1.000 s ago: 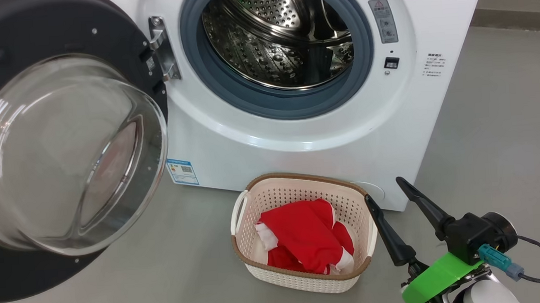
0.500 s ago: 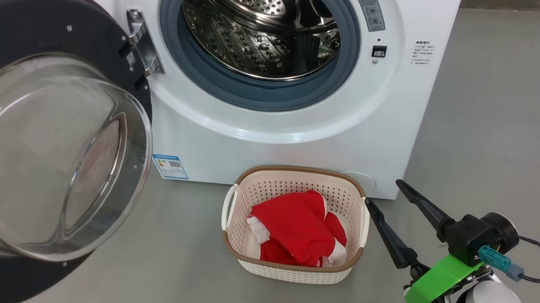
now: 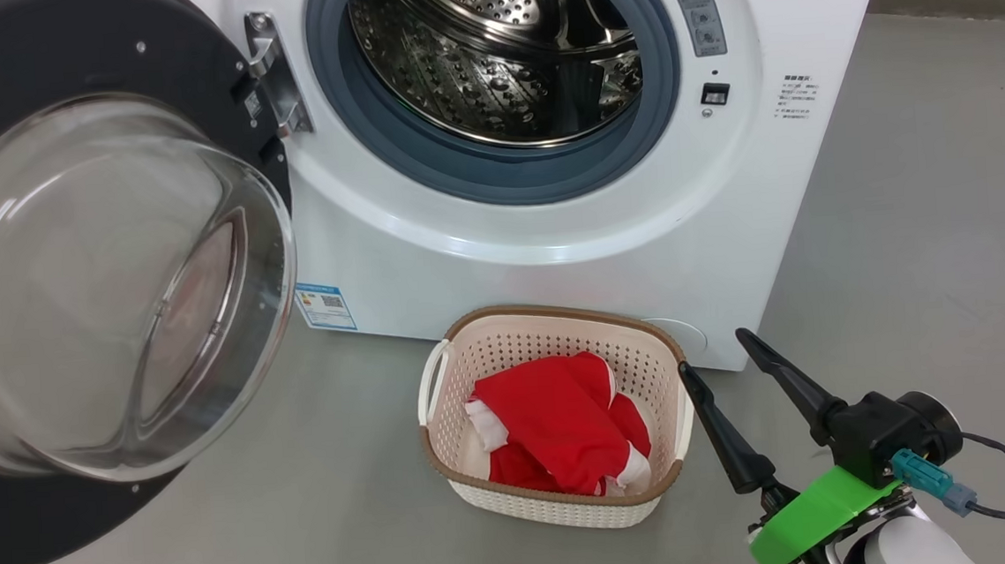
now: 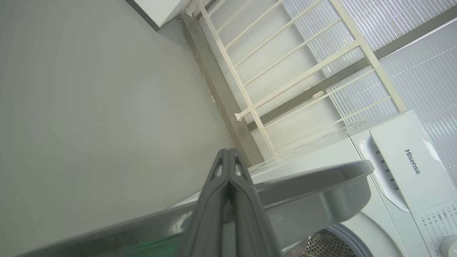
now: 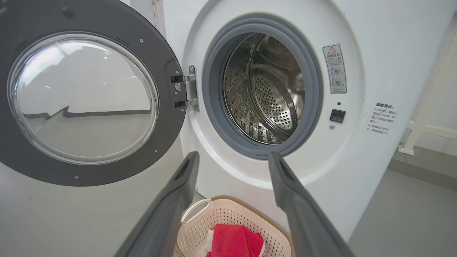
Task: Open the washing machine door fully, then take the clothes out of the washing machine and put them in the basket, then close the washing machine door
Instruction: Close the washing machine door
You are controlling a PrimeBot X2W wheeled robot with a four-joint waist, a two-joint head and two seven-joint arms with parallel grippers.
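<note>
My right gripper (image 3: 712, 350) hangs low at the lower right. Its two dark fingers are spread wide and grip nothing, with the tips pointing up toward the washing machine (image 3: 554, 261). The nearer tip is just beside the right end of the basket (image 3: 563, 512). The basket sits on the grey floor (image 3: 906, 227), close against the machine's front, and the clothes (image 3: 557, 429) lie inside it as a red heap with white trim (bunched toward the near wall). To my left, the washing machine door (image 3: 105, 283) stands swung wide on its hinge, its glass bowl bulging toward me. Perforated steel of the drum (image 3: 504, 52) shows through the grey rubber ring (image 3: 495, 176). My left gripper (image 4: 227, 151) is closed, its fingers pressed flat together on nothing. In its wrist view it lies across the door's grey edge, with a white railing (image 4: 285, 71) beyond.
</note>
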